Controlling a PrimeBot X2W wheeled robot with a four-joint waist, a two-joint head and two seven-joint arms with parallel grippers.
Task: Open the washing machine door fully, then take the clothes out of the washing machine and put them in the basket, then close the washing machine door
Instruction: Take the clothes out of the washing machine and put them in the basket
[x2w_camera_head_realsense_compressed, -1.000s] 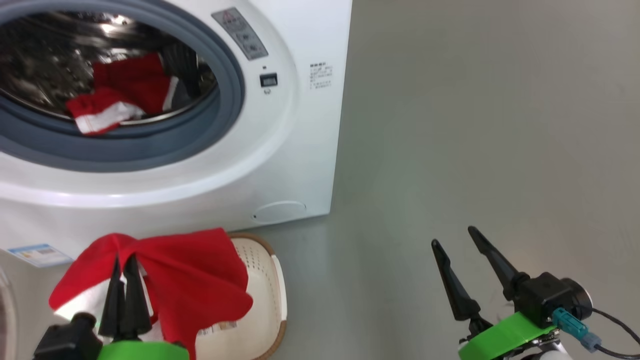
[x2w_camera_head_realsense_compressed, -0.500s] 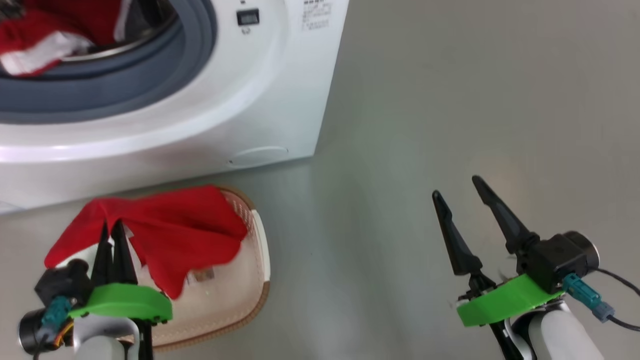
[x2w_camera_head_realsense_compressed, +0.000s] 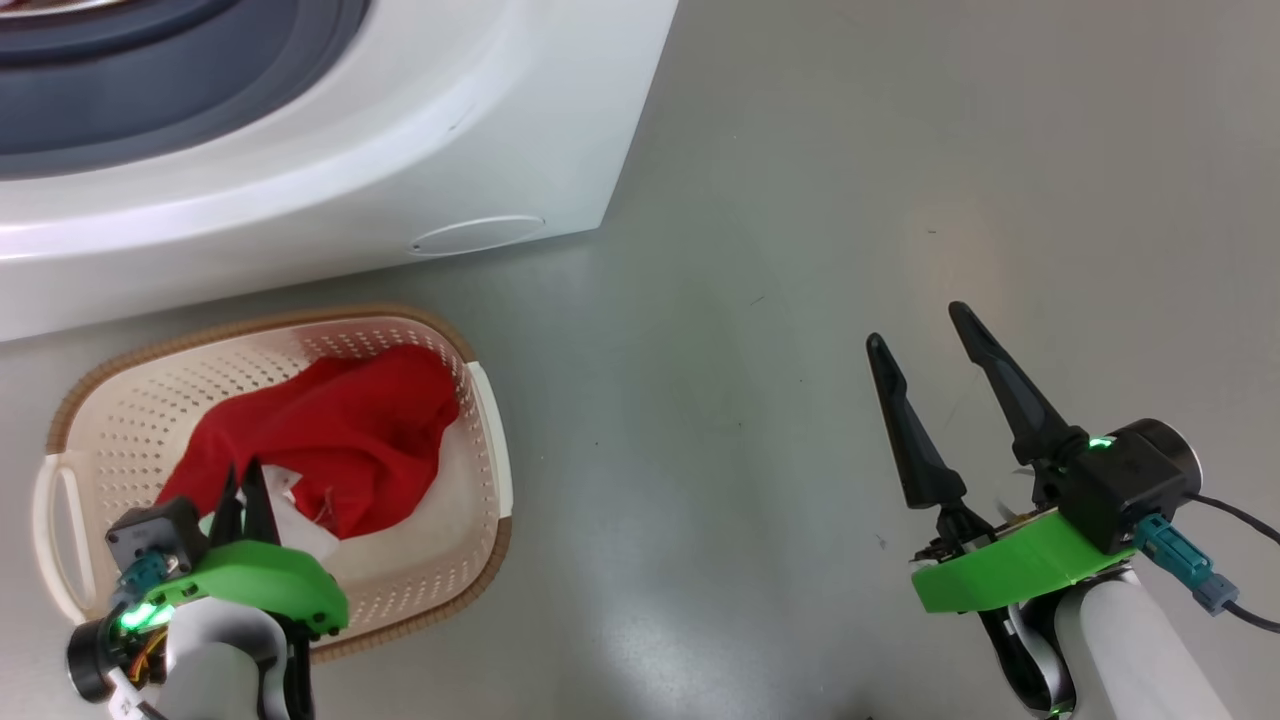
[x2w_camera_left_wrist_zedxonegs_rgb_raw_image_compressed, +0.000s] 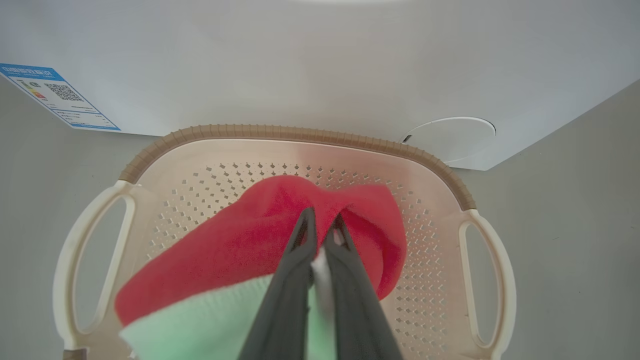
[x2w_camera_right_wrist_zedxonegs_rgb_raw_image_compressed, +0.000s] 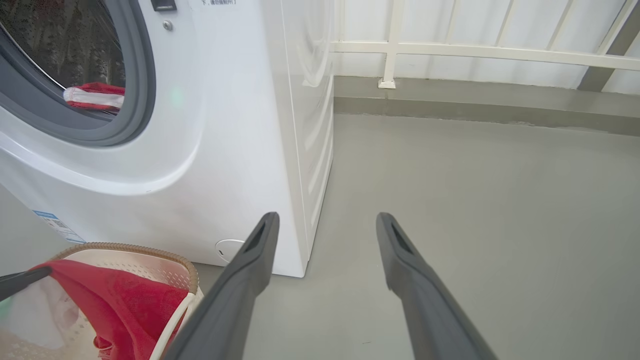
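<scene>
The white washing machine (x2w_camera_head_realsense_compressed: 300, 200) stands at the upper left, its opening uncovered; the washing machine door is out of view. Red and white clothes (x2w_camera_right_wrist_zedxonegs_rgb_raw_image_compressed: 95, 95) lie at the lip of the drum. The cream basket (x2w_camera_head_realsense_compressed: 440, 330) sits on the floor in front of the machine. A red garment (x2w_camera_head_realsense_compressed: 340, 440) with a white part hangs into it, and my left gripper (x2w_camera_head_realsense_compressed: 240, 480) is shut on that garment at about the height of the basket's rim. In the left wrist view the closed gripper (x2w_camera_left_wrist_zedxonegs_rgb_raw_image_compressed: 323, 216) pinches the red cloth (x2w_camera_left_wrist_zedxonegs_rgb_raw_image_compressed: 240, 250). My right gripper (x2w_camera_head_realsense_compressed: 917, 328) hovers open over bare floor to the right, holding nothing.
Grey floor (x2w_camera_head_realsense_compressed: 800, 200) stretches to the right of the machine. A white railing (x2w_camera_right_wrist_zedxonegs_rgb_raw_image_compressed: 450, 50) on a low kerb runs along the back. A blue label (x2w_camera_left_wrist_zedxonegs_rgb_raw_image_compressed: 60, 97) and a round flap (x2w_camera_left_wrist_zedxonegs_rgb_raw_image_compressed: 450, 137) sit low on the machine's front.
The head camera has tilted down, so the drum has slid out of its top edge. My left gripper has lowered the red garment into the basket. The right gripper stays open.
</scene>
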